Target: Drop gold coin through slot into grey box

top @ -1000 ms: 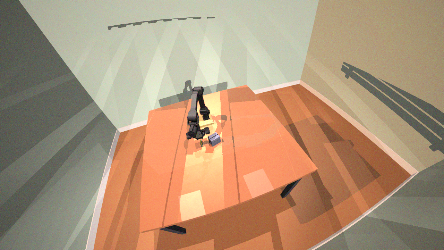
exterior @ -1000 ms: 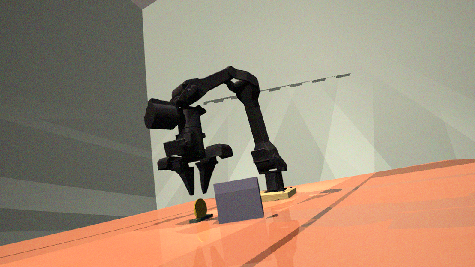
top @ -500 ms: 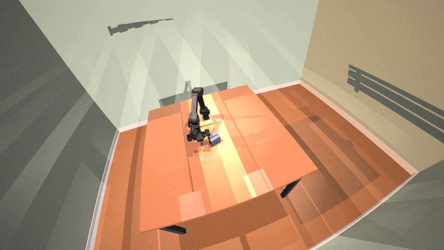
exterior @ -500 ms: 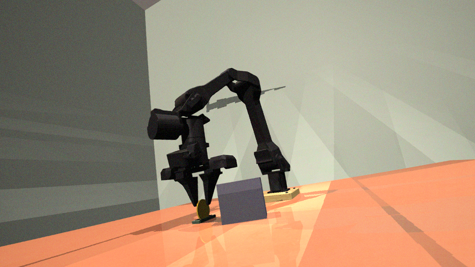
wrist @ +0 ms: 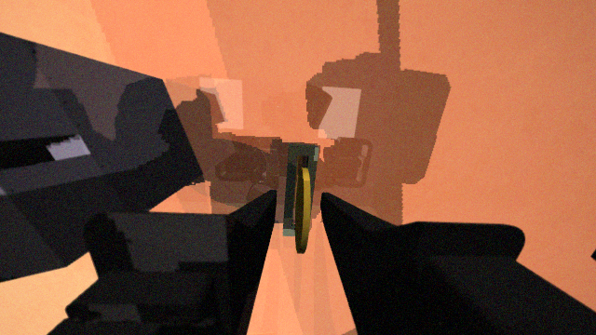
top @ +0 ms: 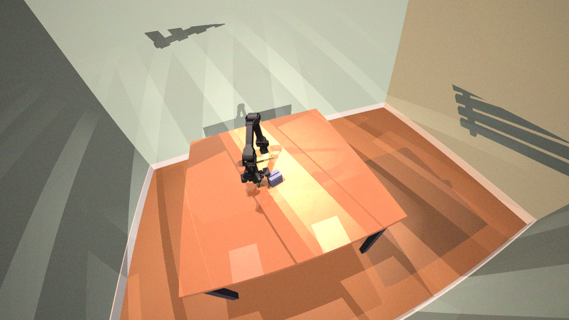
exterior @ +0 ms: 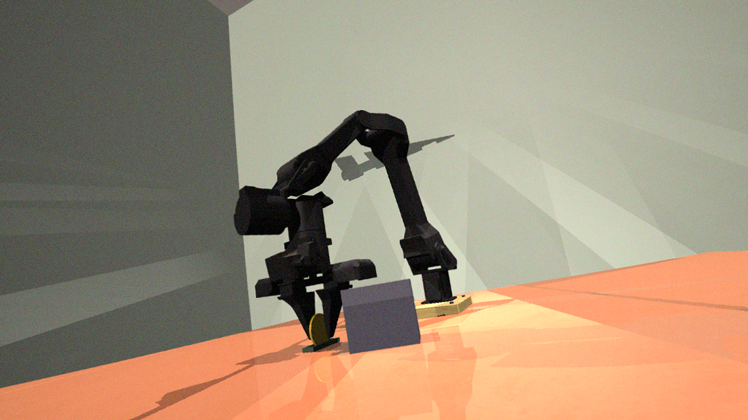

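The gold coin stands on its edge in the dark-green holder. My gripper is lowered over it, pointing down, with one finger on each side of the coin. In the wrist view a narrow gap shows between each finger and the coin, so the gripper is open and not touching it. The closed grey box stands right beside the holder. Its slot shows as a dark gap at the left edge of the wrist view.
The arm's tan base plate sits behind the box on the orange table. The box's wall is close to one side of the gripper. The table's edges are far from the coin and the box.
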